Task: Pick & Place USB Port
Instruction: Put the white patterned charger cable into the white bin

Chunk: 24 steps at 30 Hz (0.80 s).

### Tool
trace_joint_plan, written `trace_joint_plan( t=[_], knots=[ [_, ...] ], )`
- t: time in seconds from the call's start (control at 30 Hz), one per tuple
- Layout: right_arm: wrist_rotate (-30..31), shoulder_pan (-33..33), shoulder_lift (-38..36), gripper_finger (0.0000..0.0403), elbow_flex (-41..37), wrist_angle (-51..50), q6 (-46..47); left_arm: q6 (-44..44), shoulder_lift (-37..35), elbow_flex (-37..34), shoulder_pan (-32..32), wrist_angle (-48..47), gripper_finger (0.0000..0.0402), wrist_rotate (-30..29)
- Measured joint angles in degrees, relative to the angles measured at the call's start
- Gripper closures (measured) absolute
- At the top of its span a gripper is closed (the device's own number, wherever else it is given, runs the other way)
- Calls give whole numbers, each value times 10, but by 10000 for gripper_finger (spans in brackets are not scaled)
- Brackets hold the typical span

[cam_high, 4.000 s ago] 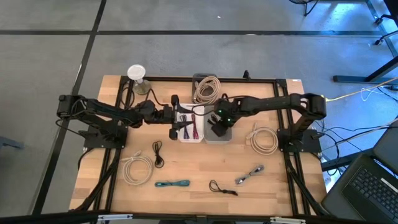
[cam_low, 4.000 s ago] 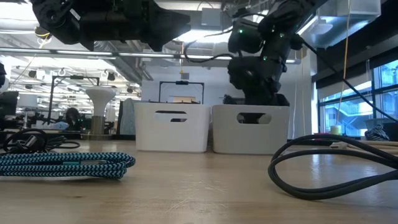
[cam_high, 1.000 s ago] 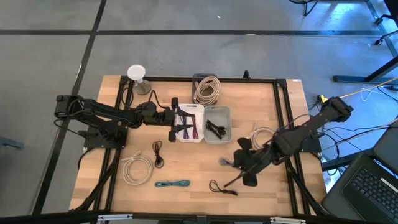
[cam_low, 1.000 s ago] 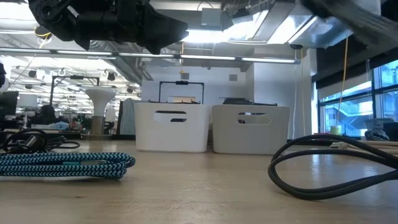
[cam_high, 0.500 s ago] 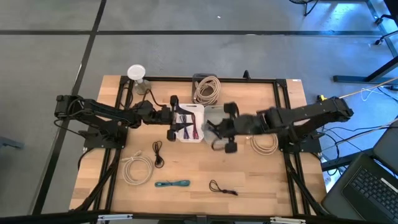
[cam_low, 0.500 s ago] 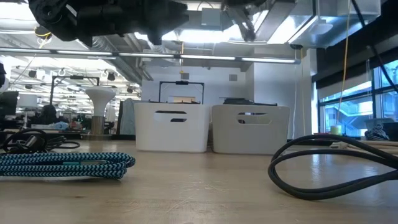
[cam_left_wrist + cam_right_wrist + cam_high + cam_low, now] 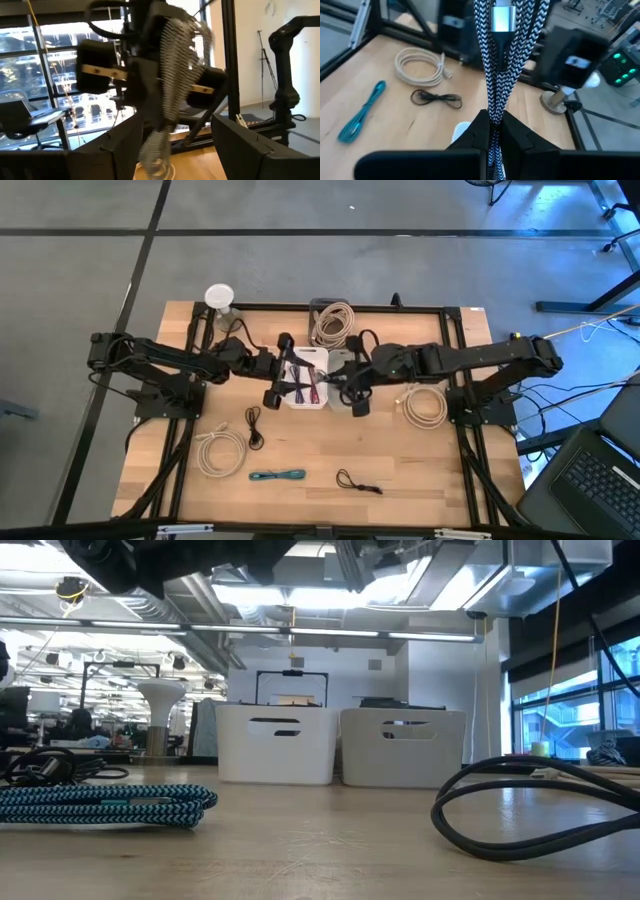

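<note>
My right gripper [image 7: 349, 383] is shut on a black-and-white braided cable [image 7: 496, 60] with a silver plug [image 7: 502, 17], above the right white bin [image 7: 352, 402]. The cable also shows in the left wrist view [image 7: 171, 85], hanging below the right gripper. My left gripper [image 7: 277, 370] is open and empty, above the left white bin [image 7: 305, 402], which holds red and black cables. Both bins stand on the table in the low view, the left bin [image 7: 275, 745] and the right bin [image 7: 402, 748]. My right gripper pinches the folded bundle of cable strands [image 7: 493, 107] between its two fingers, several strands together. The cable is lifted clear of the table, and in the left wrist view its loose end [image 7: 156, 152] hangs below the gripper.
On the table lie a white coil [image 7: 220, 450], a small black cable [image 7: 253, 425], a teal cable [image 7: 277, 476], a black cable [image 7: 358, 483], a white coil [image 7: 425, 405] at the right and a beige coil [image 7: 333, 323] at the far edge. A white stand [image 7: 220, 300] is at the far left.
My right gripper has gone from the table's near right part, where the braided cable lay, up and toward the far left, to above the right bin. The cable has left the table and hangs from it.
</note>
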Motion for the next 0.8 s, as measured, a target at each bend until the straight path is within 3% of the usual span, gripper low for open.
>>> trace_joint_plan(
  t=[0.33,0.67,0.8],
  knots=[
    [-62,-30,16,382,1,58,-9,0,0,21,-2,-24,178,-1],
    [-75,-33,47,382,0,103,-22,10,0,23,-2,-23,177,-2],
    [-76,-43,61,382,0,116,-25,31,0,23,-2,-25,209,-23]
  ],
)
